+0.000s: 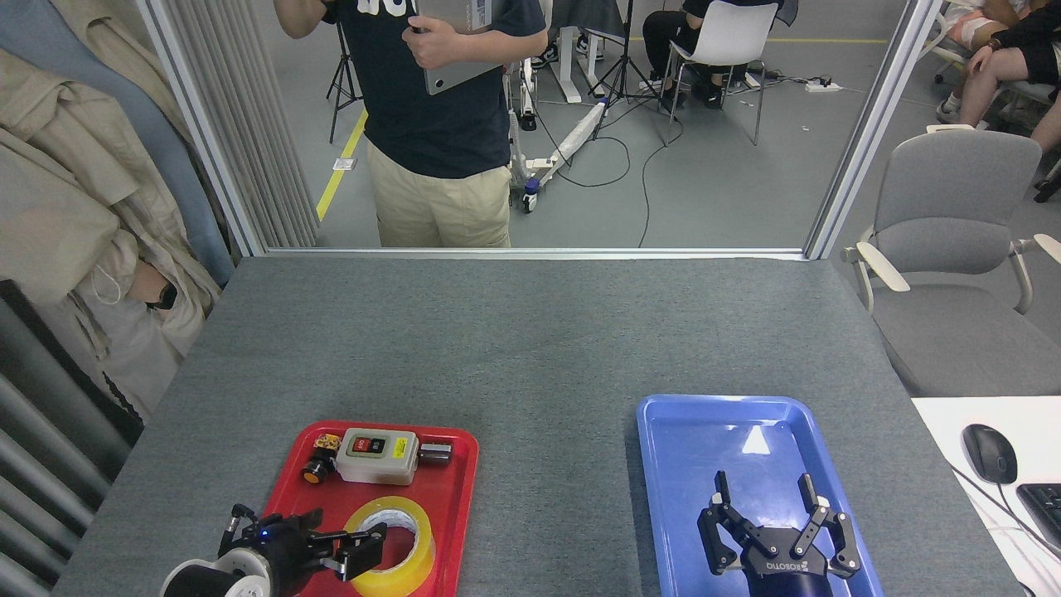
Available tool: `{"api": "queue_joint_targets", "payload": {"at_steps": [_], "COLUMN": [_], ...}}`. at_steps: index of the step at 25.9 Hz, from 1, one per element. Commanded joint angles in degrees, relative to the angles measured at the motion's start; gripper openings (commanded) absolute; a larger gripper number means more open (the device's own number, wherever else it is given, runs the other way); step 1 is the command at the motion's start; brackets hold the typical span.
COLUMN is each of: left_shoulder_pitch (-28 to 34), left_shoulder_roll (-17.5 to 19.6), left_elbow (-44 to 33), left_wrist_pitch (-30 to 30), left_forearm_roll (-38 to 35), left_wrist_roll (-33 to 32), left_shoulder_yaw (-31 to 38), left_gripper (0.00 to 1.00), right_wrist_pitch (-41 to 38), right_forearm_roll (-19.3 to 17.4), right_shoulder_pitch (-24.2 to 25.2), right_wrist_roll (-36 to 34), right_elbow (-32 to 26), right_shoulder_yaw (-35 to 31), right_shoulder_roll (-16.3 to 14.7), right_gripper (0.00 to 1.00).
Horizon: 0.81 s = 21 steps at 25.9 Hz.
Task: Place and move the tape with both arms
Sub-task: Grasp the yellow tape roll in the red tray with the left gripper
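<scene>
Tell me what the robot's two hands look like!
Both are black metal claws with jointed fingers. The right gripper has white ROBOTIQ lettering on its body, printed upside down in this view. The left gripper shows a tiny blue light and sits on a white, rounded wrist section.

two trays (452, 506), one tape (419, 531), two grippers (767, 518)

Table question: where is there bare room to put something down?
The grey table is bare beyond and between the two trays. The blue tray holds nothing, though the right gripper hovers over it. The red tray is crowded.
</scene>
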Motion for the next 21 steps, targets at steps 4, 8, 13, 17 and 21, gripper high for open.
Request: {"api": "queue_joint_targets", "payload": {"at_steps": [4,8,13,17,21], "left_shoulder_pitch": [-1.38,-2.7,-3.84,-4.02,-4.98], "left_shoulder_roll": [-0.9,-1.34,-1.07,-0.99,-1.16], "left_elbow": [2.14,5.22,7.68,8.29,10.4], "left_wrist_pitch": [-0.01,-0.19,-2.74,-10.12,-16.62], "left_forearm_roll": [-0.38,-1.0,-2.93,-3.02,-2.84], "left_wrist_roll": [-0.67,-0.84,-1.19,-3.74,-4.09], "left_shoulder_yaw": [-0.27,-0.36,-0.36,-0.36,-0.1], "left_gripper": [1.0,0.99,0.78,0.2,0.0], "right_wrist_pitch": [-0.14,-0.23,-0.23,-0.32,-0.49], "right_forearm_roll": [0.0,0.09,0.0,0.18,0.27], "right_shoulder_pitch": [0.0,0.0,0.0,-0.09,-0.09], "right_wrist_roll": [0.01,0.01,0.01,0.01,0.01], "right_elbow": [0.0,0.0,0.0,0.0,0.09], "right_shoulder_yaw": [0.08,0.08,0.08,0.08,0.16], "right_shoulder_roll": [-0.02,-0.02,-0.1,-0.19,-0.19], "right_gripper": [1.0,1.0,1.0,1.0,1.0]}}
